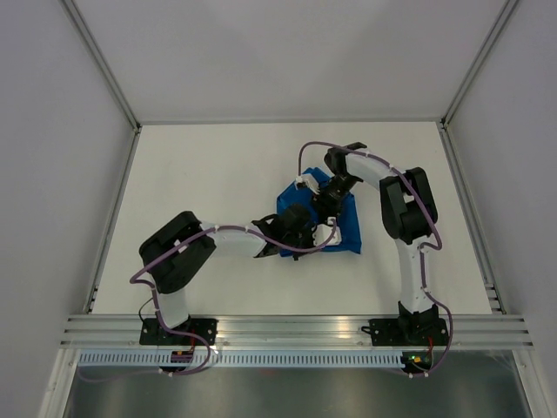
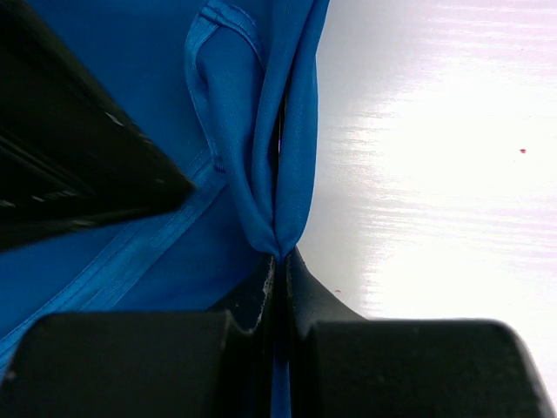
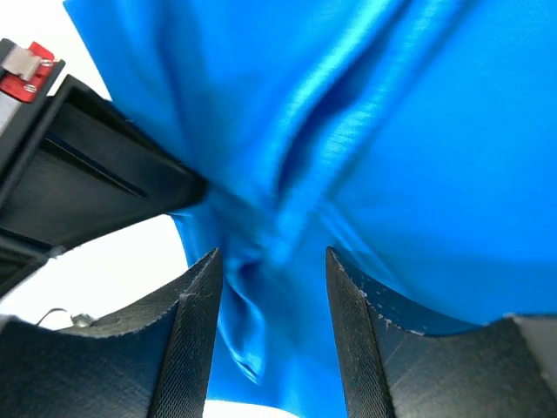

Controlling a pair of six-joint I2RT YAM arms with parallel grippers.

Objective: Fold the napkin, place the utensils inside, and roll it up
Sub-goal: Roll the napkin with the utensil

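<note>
Blue cloth, thin and faintly shiny, fills most of both wrist views; this is the napkin [image 1: 349,225], lying bunched and partly folded on the white table [image 1: 209,183], right of the table's middle and between the two arms; from the top camera its outline is roughly a wedge, wider at the near side, with much of its middle hidden under the two black wrists; the left gripper [image 1: 296,232] reaches in from the left onto the cloth's near-left part, and the right gripper [image 1: 331,200] comes down on its far part, the two close beside each other; in the left wrist view the left gripper [image 2: 280,261] has its jaws pressed together on a narrow upright fold of the napkin [image 2: 261,148], the pinched fabric rising from between the tips, with a stitched hem running along the flat cloth to the left and bare table [image 2: 435,174] to the right; in the right wrist view the right gripper [image 3: 271,261] has its jaws standing apart, a creased ridge of the napkin [image 3: 365,131] running down into the gap between them; whether the cloth touches either inner face there I cannot tell.
</note>
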